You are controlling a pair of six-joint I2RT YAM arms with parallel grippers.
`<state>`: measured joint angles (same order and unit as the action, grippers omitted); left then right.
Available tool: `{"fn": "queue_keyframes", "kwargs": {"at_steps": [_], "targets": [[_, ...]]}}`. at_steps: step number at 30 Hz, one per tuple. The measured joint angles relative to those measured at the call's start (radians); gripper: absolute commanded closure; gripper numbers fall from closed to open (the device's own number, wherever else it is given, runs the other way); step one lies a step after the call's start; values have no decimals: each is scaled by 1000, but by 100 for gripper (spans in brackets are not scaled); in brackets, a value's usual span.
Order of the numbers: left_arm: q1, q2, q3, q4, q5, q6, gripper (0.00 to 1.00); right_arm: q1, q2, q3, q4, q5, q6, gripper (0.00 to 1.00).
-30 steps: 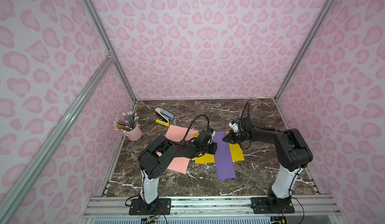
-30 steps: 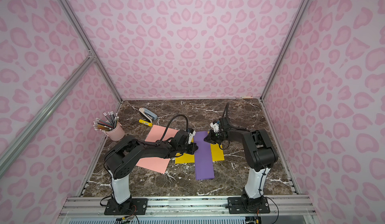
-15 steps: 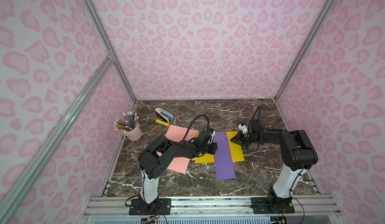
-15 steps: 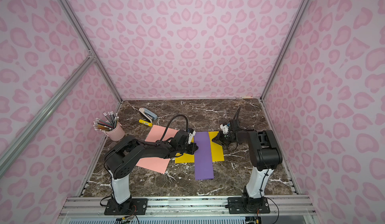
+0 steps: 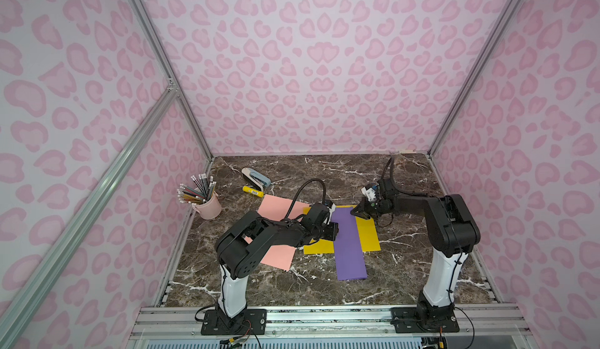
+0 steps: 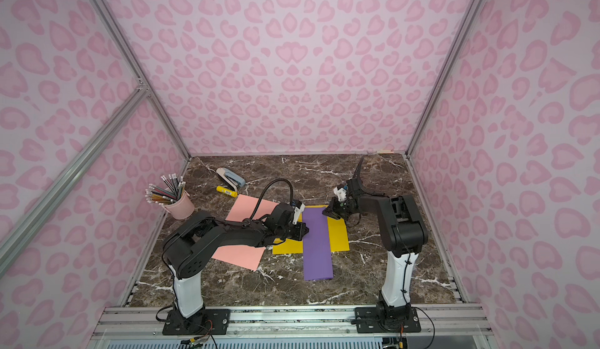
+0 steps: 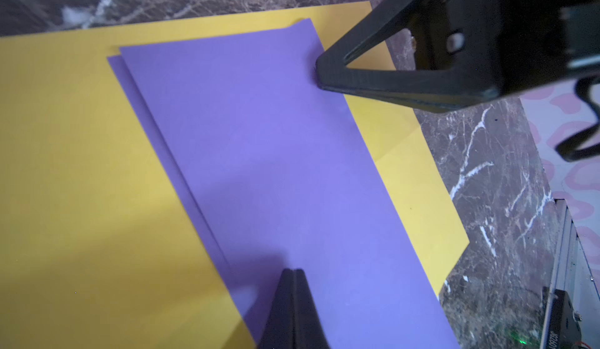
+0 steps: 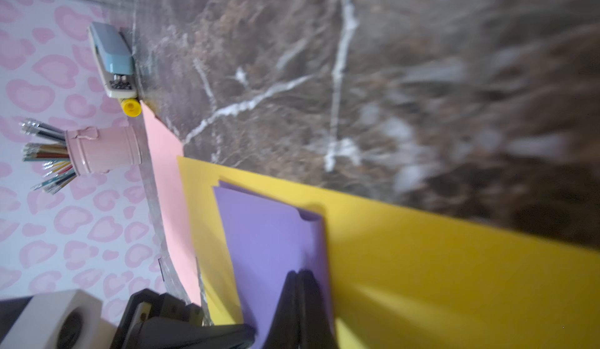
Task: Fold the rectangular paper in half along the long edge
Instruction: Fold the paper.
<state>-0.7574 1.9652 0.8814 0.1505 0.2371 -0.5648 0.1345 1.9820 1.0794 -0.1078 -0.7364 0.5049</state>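
The purple paper [image 5: 349, 246] [image 6: 316, 246] lies folded in half lengthwise, a long narrow strip across a yellow sheet [image 5: 367, 237]. In the left wrist view its top layer [image 7: 276, 152] sits slightly askew, and a sliver of the lower layer shows along the open edge. My left gripper [image 5: 335, 229] [image 7: 293, 271] is shut, tip down on the strip near that open edge. My right gripper [image 5: 353, 212] [image 8: 298, 272] is shut too, its tip [image 7: 319, 71] touching the creased edge near the far end. The far corner [image 8: 308, 215] curls up a little.
A pink sheet [image 5: 279, 207] lies left of the yellow one, partly under my left arm. A pink cup of pencils [image 5: 207, 206] stands at the left wall. A blue stapler [image 5: 256, 176] and a yellow marker [image 5: 253, 191] lie at the back left.
My right gripper slid a little toward the front and right along the creased edge, then came back to the far end. The left arm has not moved, but the purple paper's far end has shifted a little toward the front.
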Motion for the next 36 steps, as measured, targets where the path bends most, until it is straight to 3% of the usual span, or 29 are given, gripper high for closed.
{"fn": "queue_keyframes", "kwargs": {"at_steps": [6,9,15,22,28,36], "targets": [[0,-1,0,-1,-6,5,96,-88,-17,-40,-1,-34,-19,100],[0,0,4,-7,-6,7,96,-100,-58,-48,-32,18,-27,100],[-1,2,12,-22,-5,8,96,-5,-141,-22,-37,19,-23,100],[-1,3,12,-22,-2,7,96,51,-32,40,-26,26,-4,100],[-1,3,12,-23,-2,7,96,8,13,38,-20,34,7,100],[-2,4,11,-21,-2,7,96,-107,-46,-41,-5,32,-16,100]]}}
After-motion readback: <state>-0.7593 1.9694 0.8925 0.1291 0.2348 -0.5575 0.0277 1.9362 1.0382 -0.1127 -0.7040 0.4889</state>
